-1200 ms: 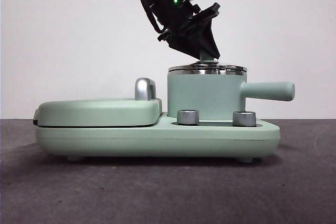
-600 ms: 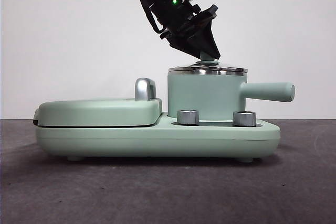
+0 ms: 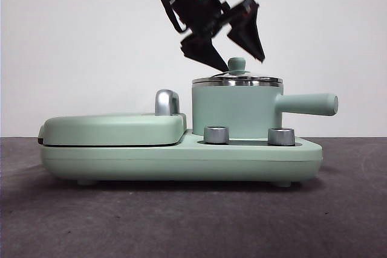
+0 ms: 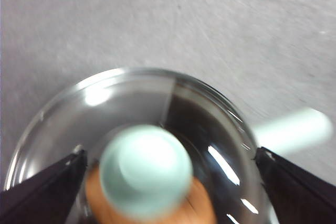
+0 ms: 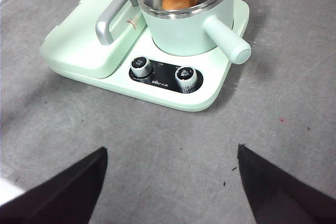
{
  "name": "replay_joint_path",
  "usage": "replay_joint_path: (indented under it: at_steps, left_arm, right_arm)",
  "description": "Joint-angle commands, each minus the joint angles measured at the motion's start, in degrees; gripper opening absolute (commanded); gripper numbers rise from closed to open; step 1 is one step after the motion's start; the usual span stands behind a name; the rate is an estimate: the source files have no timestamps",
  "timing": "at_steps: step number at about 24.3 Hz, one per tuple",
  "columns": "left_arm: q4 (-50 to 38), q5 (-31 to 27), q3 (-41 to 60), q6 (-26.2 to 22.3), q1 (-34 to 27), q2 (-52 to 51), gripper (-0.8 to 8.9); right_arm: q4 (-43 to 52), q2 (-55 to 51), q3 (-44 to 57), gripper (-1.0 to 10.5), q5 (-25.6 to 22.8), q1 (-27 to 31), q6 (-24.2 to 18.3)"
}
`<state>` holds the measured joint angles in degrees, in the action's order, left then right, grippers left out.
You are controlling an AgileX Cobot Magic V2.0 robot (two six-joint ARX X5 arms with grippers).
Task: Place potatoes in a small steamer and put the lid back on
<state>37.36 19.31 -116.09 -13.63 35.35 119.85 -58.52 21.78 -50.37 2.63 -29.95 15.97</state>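
Note:
The mint-green small steamer (image 3: 233, 110) stands on the cooker base, its straight handle (image 3: 308, 104) pointing right. The glass lid (image 3: 237, 80) sits on its steel rim, with the green knob (image 3: 236, 64) on top. My left gripper (image 3: 242, 58) is open just above the lid, one jaw on each side of the knob and clear of it. In the left wrist view the knob (image 4: 146, 169) shows blurred between the jaws, and the orange-brown potato (image 4: 197, 211) lies under the glass. My right gripper (image 5: 170, 153) is open and empty over the table in front of the steamer (image 5: 184, 30).
The flat griddle cover (image 3: 115, 128) with a chrome handle (image 3: 167, 102) lies left of the steamer on the same base (image 3: 181, 161). Two steel dials (image 3: 216, 135) (image 3: 281, 136) sit at the front. Grey table lies all around.
My left gripper has let go of the lid's knob. Its jaws opened. The lid stays on the steamer.

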Motion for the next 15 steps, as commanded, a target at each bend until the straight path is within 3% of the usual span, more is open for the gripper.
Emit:
replay_joint_path:
  at_steps: [1, 7, 9, 15]
  left_arm:
    - [5.60, 0.15, -1.73, 0.83, 0.37, -5.64, 5.35]
    - [26.27, 0.15, -1.66, 1.20, -0.02, -18.27, 5.30]
    - [27.78, 0.15, -1.20, 4.11, -0.20, -23.12, 5.29]
    - [29.27, 0.15, 5.95, 4.31, 0.35, -36.30, 5.28]
  right_arm:
    - [0.17, 0.11, -0.28, 3.9, -0.11, -0.28, 0.55]
    - [0.20, 0.11, -0.28, 3.9, 3.02, -0.31, 0.50]
    - [0.22, 0.11, -0.28, 3.9, 5.27, -0.31, 0.44]
    - [0.24, 0.11, -0.28, 3.9, 8.44, -0.31, 0.07]
